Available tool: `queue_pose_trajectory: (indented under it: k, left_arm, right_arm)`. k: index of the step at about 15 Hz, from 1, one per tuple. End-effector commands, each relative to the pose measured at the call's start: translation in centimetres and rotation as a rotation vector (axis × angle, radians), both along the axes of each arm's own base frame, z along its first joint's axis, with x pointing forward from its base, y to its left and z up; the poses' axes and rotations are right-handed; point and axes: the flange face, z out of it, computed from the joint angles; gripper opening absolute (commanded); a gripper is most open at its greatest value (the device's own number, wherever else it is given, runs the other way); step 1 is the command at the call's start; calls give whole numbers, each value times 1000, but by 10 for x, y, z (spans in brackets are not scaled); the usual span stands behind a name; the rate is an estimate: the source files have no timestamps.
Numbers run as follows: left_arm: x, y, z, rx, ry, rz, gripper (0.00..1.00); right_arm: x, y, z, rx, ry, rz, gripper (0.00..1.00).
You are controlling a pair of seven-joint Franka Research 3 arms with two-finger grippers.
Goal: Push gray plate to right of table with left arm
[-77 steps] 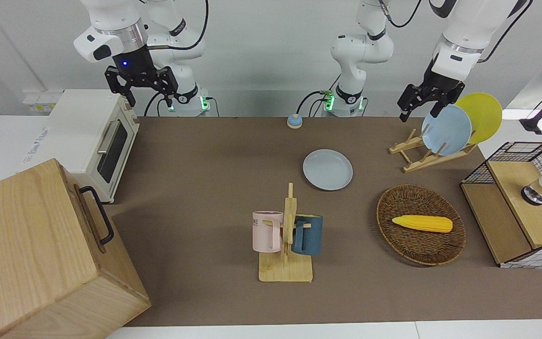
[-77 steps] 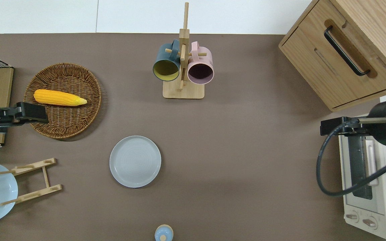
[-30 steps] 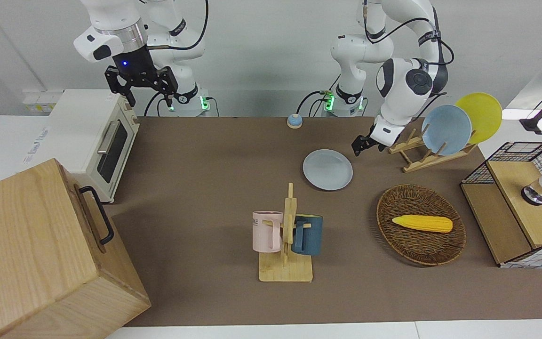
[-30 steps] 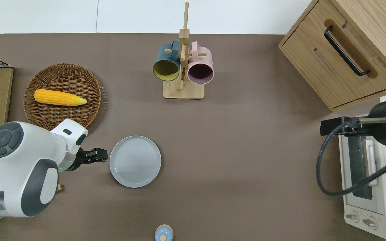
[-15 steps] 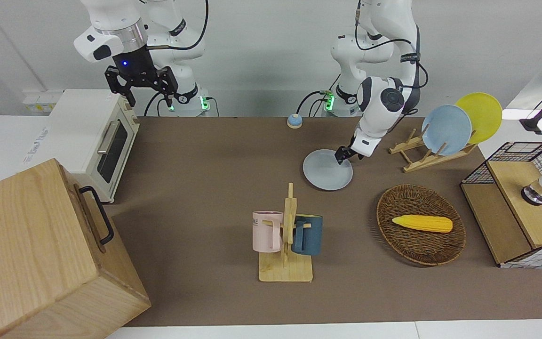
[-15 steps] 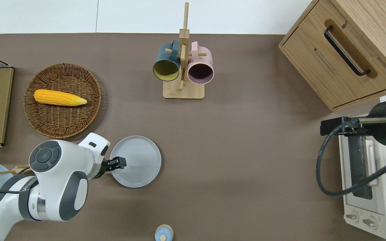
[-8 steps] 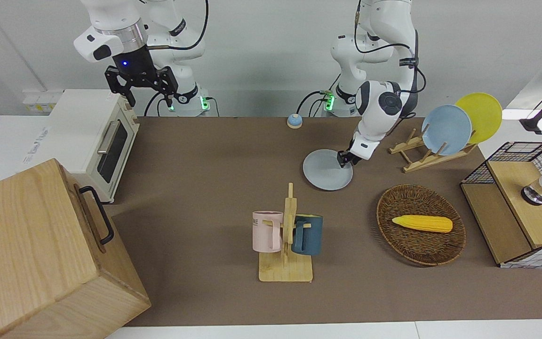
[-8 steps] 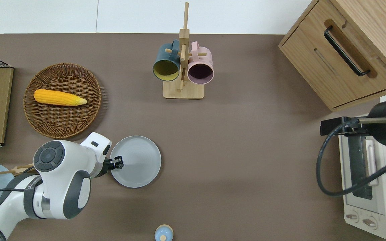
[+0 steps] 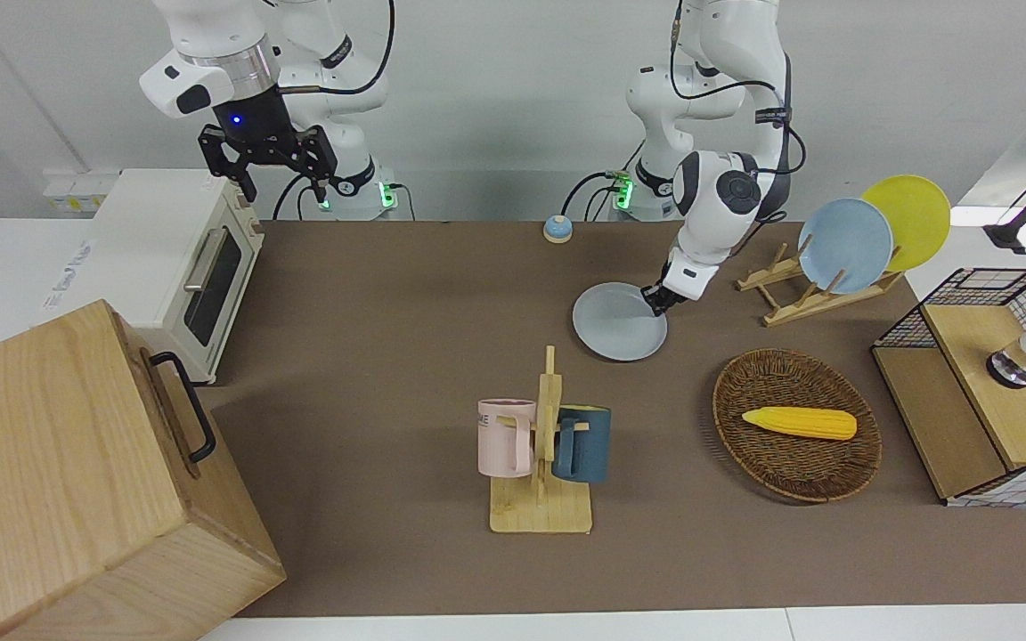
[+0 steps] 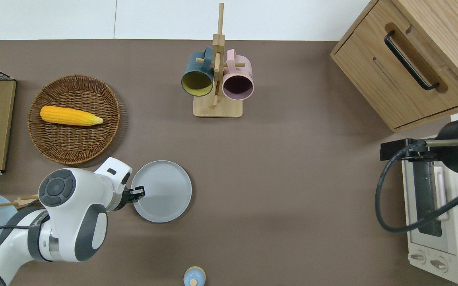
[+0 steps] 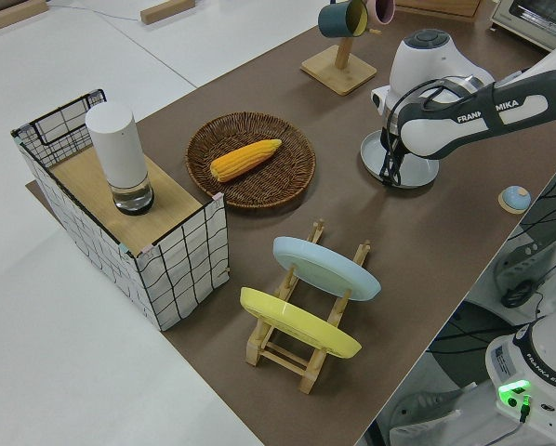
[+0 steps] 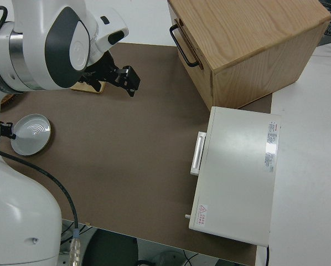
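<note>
One gripper (image 10: 139, 193) is at work: the left arm's (image 10: 70, 214), low at the gray plate's (image 10: 165, 191) rim on the edge toward the left arm's end of the bench (image 10: 292, 178); its jaws are shut. The plate lies flat, nearer the robots than the mug rack (image 10: 217, 79) and beside the basket (image 10: 74, 139). The contact looks slight and off-centre, so the plate may spin or slip past instead of sliding straight. The right arm is parked.
</note>
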Motion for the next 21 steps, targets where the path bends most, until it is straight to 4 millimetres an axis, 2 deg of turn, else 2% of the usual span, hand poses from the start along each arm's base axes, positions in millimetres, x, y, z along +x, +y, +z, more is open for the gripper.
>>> queue_pose_trajectory:
  k: [1,9,18,21]
  left_arm:
    - [-4,6,-8,-4,-6,12,0]
    - [-5,-2,-7,-6,-9,-5,0]
    - [-14,-42,-7,-54,-3,-2,0]
    - [-19,-65,-9,-66,-4,9,0]
  right_arm:
    - [0,1,1,-1,7,3,996]
    - [0,1,1,-1,6,3,996]
    - [0,1,1,-1,7,3,996]
    - [0,1,1,-1,7,3,996]
